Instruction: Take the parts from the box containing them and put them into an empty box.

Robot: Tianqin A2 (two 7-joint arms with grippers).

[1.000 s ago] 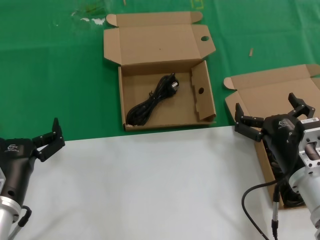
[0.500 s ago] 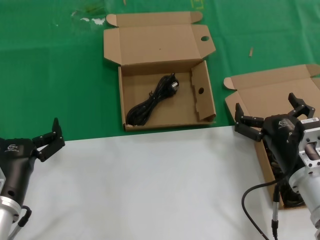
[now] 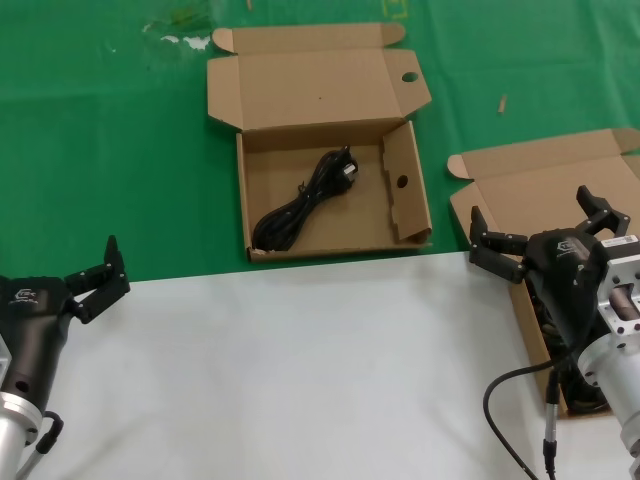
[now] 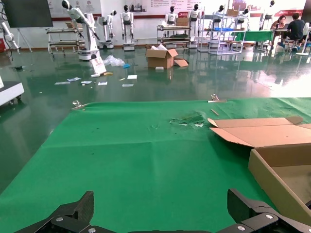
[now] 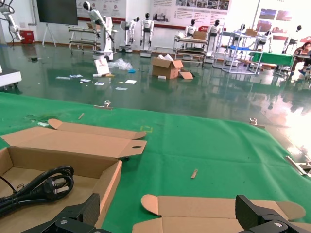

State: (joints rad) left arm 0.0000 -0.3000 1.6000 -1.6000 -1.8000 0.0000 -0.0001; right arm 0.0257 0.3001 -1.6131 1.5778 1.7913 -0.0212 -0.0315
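The right hand (image 3: 545, 228) hangs wide open over the source box (image 3: 500, 192), where the cords are mostly hidden under it, so it may catch the cardboard wall, while one power cord (image 3: 300, 205) already lies in the holed box (image 3: 415, 190); the left hand (image 3: 95, 272) waits open near the desk (image 3: 300, 370) edge.

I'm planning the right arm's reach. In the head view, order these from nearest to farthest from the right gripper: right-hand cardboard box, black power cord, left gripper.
1. Right-hand brown cardboard box, directly beneath the right gripper.
2. Black power cord, inside the centre box.
3. Left gripper, at the far left.
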